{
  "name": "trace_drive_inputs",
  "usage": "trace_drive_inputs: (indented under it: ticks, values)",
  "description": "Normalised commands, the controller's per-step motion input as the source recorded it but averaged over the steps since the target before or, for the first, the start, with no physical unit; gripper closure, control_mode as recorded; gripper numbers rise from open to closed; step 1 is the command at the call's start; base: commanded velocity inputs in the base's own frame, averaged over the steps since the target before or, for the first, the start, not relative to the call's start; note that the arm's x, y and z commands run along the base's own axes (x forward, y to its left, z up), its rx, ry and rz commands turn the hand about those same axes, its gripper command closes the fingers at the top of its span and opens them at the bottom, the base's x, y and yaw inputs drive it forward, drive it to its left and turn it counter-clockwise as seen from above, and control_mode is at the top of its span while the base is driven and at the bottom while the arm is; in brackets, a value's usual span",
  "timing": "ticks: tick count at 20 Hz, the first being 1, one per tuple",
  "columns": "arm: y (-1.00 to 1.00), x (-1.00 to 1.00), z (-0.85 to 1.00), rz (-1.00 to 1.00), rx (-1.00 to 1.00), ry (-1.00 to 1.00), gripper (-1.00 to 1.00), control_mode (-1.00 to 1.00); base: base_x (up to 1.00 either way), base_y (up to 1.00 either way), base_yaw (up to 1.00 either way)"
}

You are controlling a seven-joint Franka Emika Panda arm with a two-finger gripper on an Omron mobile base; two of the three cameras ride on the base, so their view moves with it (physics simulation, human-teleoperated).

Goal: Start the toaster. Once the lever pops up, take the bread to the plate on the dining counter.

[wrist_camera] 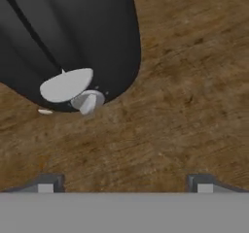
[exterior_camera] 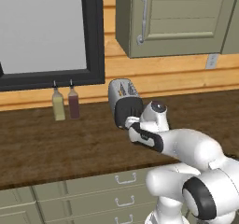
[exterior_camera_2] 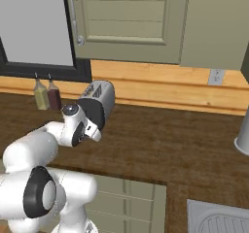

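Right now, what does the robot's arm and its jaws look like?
The arm has glossy white rounded shells with black bands and round grey caps at the joints. In the hand view, the gripper has two small dark grey, blocky fingertips. No cables or markings are visible.

Two slim bottles, one yellowish [exterior_camera: 58, 105] and one dark red [exterior_camera: 73, 102], stand close together on the wooden worktop [exterior_camera: 46, 143], well left of the hand.
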Motion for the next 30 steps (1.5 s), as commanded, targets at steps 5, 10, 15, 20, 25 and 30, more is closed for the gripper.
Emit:
trace_drive_inputs:
  ticks: [5,10,15,20,25,30]
  values:
    - [-0.48,-0.57,1.0,0.33,0.13,-0.02,-1.0,-1.0,0.0,0.0,0.0]
    - [-0.59,-0.18,0.99,0.29,-0.01,-0.03,-1.0,-1.0,0.0,0.0,0.0]
    - [-0.46,-0.36,0.75,0.16,-0.04,-0.04,-1.0,-1.0,0.0,0.0,0.0]
    - [-0.12,-0.27,0.23,0.0,0.05,-0.01,-1.0,-1.0,0.0,0.0,0.0]
    - [0.0,-0.28,0.0,0.0,0.04,0.0,-1.0,-1.0,0.0,0.0,0.0]
    - [0.0,-0.01,0.0,0.0,0.0,0.0,-1.0,-1.0,0.0,0.0,0.0]
